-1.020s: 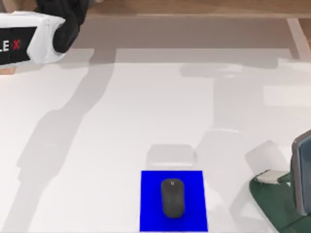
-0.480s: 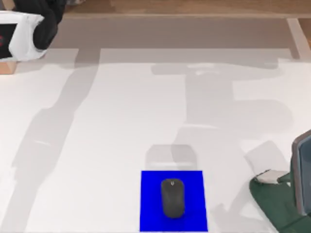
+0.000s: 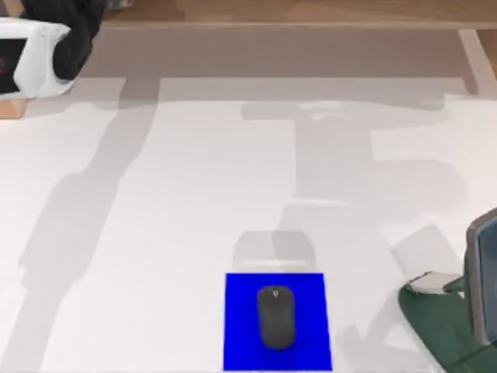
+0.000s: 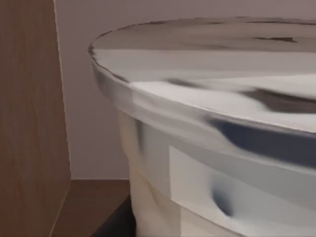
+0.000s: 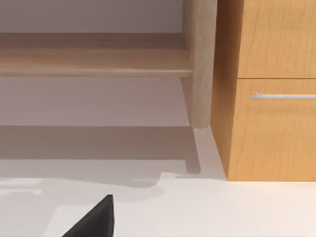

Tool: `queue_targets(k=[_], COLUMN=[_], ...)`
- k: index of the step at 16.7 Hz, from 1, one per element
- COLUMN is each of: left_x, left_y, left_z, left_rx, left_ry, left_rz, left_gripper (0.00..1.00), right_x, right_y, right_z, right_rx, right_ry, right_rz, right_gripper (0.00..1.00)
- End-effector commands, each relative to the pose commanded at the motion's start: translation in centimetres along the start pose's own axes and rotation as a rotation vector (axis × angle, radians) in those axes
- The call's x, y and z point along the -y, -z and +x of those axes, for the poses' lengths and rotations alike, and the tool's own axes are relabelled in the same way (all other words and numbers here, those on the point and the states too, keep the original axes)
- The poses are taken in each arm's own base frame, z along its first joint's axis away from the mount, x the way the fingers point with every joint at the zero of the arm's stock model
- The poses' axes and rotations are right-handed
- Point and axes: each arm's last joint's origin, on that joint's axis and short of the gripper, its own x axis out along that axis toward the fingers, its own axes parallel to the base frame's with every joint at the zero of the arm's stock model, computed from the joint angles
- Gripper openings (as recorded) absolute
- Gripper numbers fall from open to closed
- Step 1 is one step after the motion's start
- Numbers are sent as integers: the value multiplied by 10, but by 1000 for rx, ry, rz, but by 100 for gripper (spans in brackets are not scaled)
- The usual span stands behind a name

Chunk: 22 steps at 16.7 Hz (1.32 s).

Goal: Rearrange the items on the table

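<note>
The dark grey mouse point(image 3: 276, 317) lies on the blue mat point(image 3: 241, 342) at the front middle of the white table point(image 3: 194, 217). My left arm point(image 3: 39, 54) is drawn back at the far left corner, off the tabletop. In the left wrist view the cup point(image 4: 207, 163) with its white lid point(image 4: 197, 64) stands very close, before a grey wall and a wooden panel; I cannot tell if it is held. A black fingertip point(image 5: 94, 222) of my right gripper shows over the white tabletop in the right wrist view.
A brown wooden ledge point(image 3: 295, 12) runs along the table's far side. At the right front edge sit a dark green object point(image 3: 439, 326) and a grey-blue panel point(image 3: 483, 276). A wooden cabinet point(image 5: 271, 98) with a metal handle stands past the table's corner.
Over the last second my left arm pulled back to the left, and the shadows on the table shifted. In the last half second nothing visibly moved. The mouse stayed put.
</note>
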Motion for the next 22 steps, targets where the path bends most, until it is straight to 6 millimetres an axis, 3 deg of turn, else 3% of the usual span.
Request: queue_targets(k=[3,16,22], left_x=[0,0,0], left_y=[0,0,0], left_z=[0,0,0], left_rx=[0,0,0], left_ry=[0,0,0], left_rz=[0,0,0], left_gripper=[0,98,100], right_x=[0,0,0], right_y=[0,0,0], right_z=[0,0,0], right_rx=[0,0,0], right_ry=[0,0,0], right_rz=[0,0,0], right_gripper=[100,100,100])
